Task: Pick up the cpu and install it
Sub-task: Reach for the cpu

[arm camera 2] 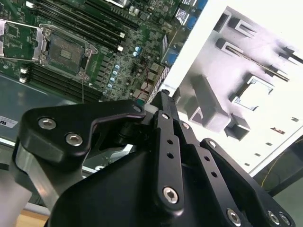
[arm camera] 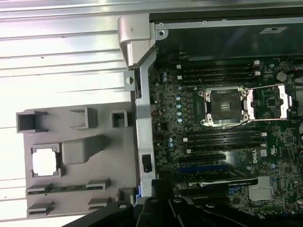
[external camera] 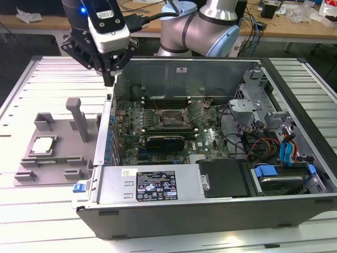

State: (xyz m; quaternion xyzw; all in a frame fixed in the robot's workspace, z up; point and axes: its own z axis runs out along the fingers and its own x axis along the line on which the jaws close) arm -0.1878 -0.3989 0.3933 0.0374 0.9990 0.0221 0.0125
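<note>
Pick-up not yet begun, I judge: the gripper (external camera: 109, 78), fingers pressed together and empty, hangs by the case (external camera: 210, 211) wall; the cpu (external camera: 42, 145) lies in its tray (external camera: 66, 148); grasping it calls for spread fingers.

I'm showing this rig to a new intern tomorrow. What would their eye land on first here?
The big open case, its green board and empty socket bared, dominates the exterior view's right. The black gripper hangs above the case's wall on that view's left, and the pale cpu sits in a grey tray beside the case.
</note>
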